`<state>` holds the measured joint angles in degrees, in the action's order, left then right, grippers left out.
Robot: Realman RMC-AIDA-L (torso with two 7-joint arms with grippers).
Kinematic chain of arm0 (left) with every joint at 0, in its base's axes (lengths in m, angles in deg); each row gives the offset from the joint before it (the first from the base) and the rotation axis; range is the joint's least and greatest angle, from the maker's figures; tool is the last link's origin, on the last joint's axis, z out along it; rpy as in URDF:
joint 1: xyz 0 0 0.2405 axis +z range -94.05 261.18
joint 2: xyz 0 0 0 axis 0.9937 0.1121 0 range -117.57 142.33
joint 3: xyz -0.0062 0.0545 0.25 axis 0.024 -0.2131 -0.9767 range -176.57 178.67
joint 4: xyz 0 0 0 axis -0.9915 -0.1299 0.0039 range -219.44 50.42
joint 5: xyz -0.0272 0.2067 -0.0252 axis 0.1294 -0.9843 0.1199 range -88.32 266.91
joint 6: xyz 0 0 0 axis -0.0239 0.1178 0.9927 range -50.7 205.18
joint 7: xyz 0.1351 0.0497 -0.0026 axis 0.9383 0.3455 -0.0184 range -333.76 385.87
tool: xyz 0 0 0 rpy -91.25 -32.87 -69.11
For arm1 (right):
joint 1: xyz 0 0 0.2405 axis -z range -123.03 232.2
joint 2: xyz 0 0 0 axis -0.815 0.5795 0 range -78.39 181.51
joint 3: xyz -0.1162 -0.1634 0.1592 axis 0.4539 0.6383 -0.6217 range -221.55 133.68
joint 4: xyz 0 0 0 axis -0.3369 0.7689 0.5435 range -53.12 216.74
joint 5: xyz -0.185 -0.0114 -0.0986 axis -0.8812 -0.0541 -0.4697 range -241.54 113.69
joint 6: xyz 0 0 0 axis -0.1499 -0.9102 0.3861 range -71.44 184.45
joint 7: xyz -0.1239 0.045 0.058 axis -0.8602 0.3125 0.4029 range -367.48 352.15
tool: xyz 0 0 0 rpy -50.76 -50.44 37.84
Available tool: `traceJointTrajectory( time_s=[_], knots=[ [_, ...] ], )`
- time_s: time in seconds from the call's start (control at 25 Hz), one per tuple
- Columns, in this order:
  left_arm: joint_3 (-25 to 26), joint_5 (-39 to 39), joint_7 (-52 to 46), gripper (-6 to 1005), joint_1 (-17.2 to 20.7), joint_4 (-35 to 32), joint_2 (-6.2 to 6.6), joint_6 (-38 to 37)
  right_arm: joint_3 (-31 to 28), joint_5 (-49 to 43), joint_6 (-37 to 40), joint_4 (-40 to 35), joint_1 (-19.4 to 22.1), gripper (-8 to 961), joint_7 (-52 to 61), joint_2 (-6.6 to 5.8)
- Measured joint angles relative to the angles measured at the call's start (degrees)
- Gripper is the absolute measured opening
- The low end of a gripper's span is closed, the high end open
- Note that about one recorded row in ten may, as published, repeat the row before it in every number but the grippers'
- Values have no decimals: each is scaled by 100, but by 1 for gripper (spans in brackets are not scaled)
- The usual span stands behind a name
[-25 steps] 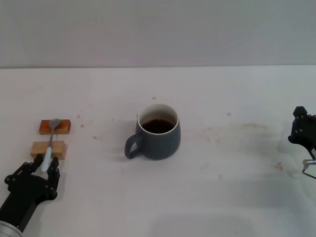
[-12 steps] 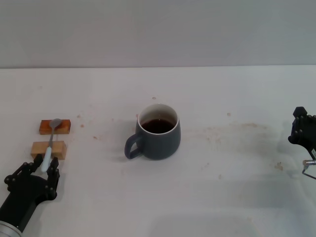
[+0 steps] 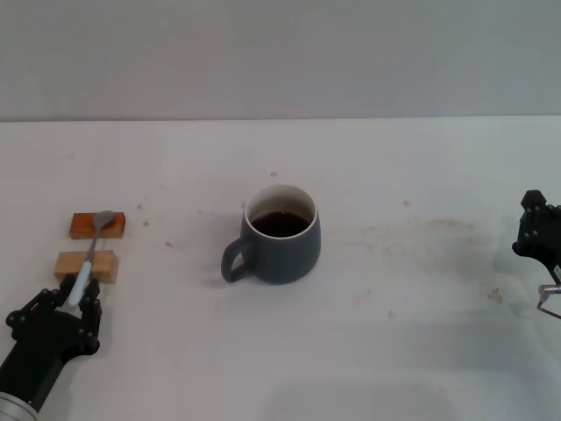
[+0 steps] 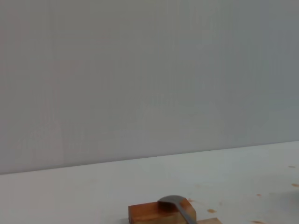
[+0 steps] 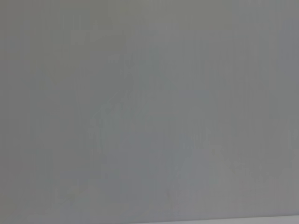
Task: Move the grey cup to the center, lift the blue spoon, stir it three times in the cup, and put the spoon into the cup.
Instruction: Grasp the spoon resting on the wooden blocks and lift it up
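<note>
Head view: the whole layout is seen. The grey cup point(image 3: 279, 235) sits approx. at the centre of the white surface point(image 3: 394, 351), handle turned toward the robot's left and the near edge, dark brown liquid inside a cream-white interior. The body is rounded, matte slate-grey, ceramic-looking. Faint reddish-brown specks are scattered over the surface, esp. to the right of the cup.

At the far left, two small wooden blocks are laid one behind the other: a darker reddish-brown block point(image 3: 97, 225) farther back and a paler tan block point(image 3: 87, 264) nearer. The blue spoon point(image 3: 88, 257) is laid across both, metal bowl over the reddish-brown block, pale blue handle passing over the tan block toward the robot. The left claw point(image 3: 77, 303), black and ribbed, is part open around the end of the handle, fingers point(image 3: 91, 309) to either side.

The right claw point(image 3: 536, 235) is parked at the right edge, well apart from the cup; only part is seen, but it is closed.

Left wrist view: only the reddish-brown block point(image 4: 154, 213) w/ the spoon's grey metal bowl point(image 4: 177, 207) resting on it, glossy and curved, and a corner of the tan block are shown against a plain grey wall point(image 4: 149, 74); no cup.

Right wrist view: only the grey wall is seen, plus a thin strip of surface.
</note>
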<state>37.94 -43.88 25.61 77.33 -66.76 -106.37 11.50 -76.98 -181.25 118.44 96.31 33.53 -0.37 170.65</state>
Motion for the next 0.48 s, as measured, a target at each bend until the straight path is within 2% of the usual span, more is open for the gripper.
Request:
traceJointTrajectory(
  time_s=[0.2,0.4,0.48],
  knots=[
    [3,39,22,271,-14,-32,2,-1,-5,0,48,0,26,-1,0,0],
    [3,41,74,180,-9,-25,1,-36,-7,3,86,0,59,-1,0,0],
    [0,42,162,180,2,-4,0,-50,-3,12,105,0,74,-1,0,0]
  ],
)
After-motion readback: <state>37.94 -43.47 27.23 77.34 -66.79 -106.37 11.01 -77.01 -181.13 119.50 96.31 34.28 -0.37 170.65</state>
